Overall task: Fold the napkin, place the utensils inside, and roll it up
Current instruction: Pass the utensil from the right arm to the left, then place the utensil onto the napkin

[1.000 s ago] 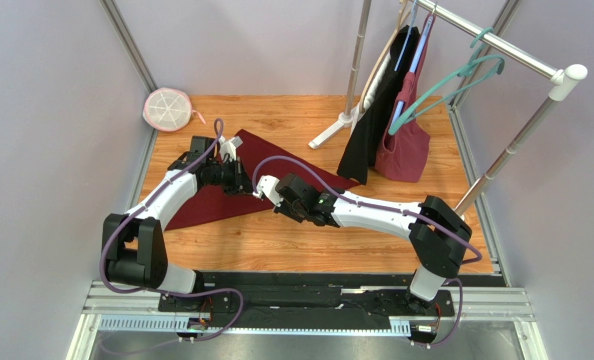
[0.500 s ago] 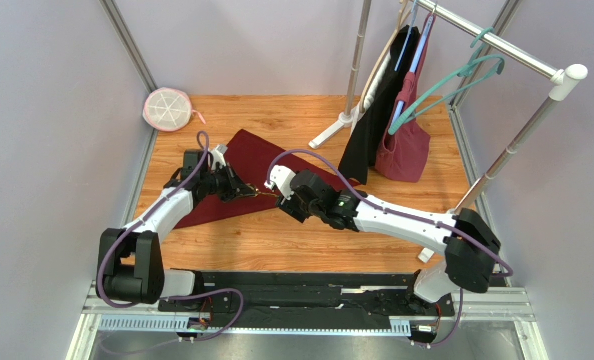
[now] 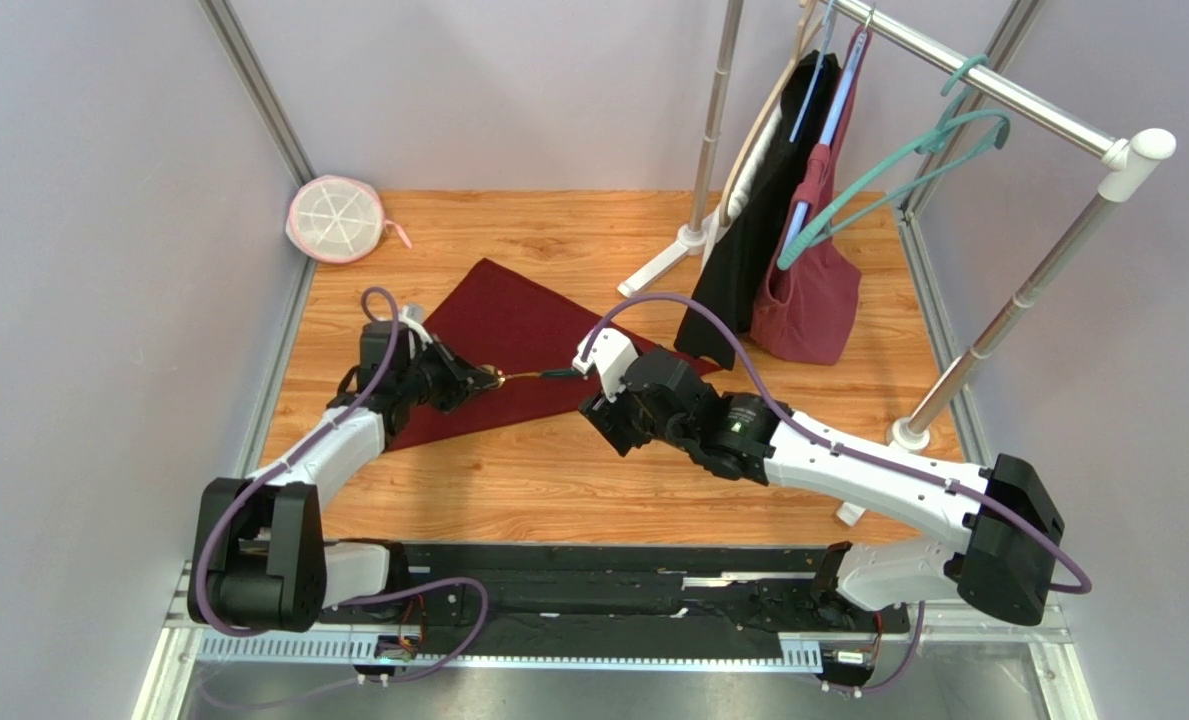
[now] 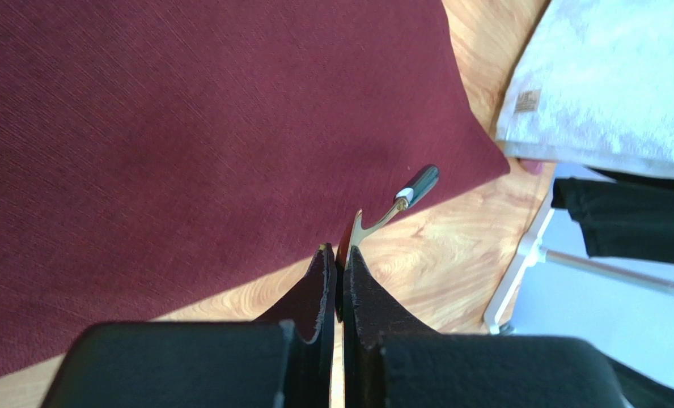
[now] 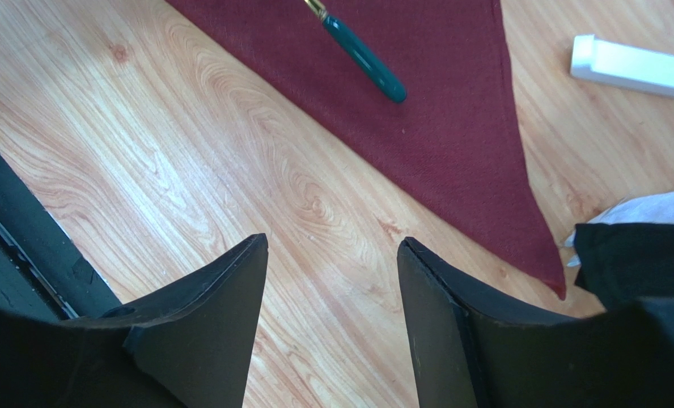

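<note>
We pinch the golden head of the thin green-handled utensil (image 4: 404, 197) in our left gripper (image 4: 338, 262) over the maroon cloth napkin (image 4: 187, 127), our right gripper (image 5: 332, 245) open above the wooden table (image 5: 144, 153) near its middle.

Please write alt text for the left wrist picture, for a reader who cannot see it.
The left gripper, shut, holds a utensil by its golden end; the green handle reaches over the edge of the maroon napkin.
</note>
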`<state>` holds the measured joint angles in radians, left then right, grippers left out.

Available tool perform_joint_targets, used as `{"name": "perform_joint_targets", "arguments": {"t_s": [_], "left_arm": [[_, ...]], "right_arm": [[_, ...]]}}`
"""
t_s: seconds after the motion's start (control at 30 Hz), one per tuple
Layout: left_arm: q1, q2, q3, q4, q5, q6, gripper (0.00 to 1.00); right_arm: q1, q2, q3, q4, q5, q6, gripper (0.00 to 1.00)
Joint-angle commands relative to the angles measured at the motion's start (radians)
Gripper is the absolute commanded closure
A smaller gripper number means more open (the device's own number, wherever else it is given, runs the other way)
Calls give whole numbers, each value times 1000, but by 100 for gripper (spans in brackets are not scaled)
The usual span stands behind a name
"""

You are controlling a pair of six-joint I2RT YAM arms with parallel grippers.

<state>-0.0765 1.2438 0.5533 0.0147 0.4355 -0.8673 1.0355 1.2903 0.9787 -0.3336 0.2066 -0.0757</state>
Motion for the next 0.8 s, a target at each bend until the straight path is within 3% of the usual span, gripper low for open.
{"name": "perform_joint_targets", "arguments": {"t_s": [0.0, 0.4, 0.67, 0.77], "left_arm": [[29, 32, -27, 100, 22, -36, 100], [72, 178, 0, 120, 129, 11, 100], [104, 206, 3, 94, 112, 21, 100], [109, 204, 11, 64, 94, 31, 89]], "right_arm": [[-2, -26, -18, 18, -10, 51, 38], [-2, -6, -15, 7, -3, 63, 38], [0, 3, -12, 5, -4, 63, 38], [-2, 6, -12, 5, -6, 62, 38]]}}
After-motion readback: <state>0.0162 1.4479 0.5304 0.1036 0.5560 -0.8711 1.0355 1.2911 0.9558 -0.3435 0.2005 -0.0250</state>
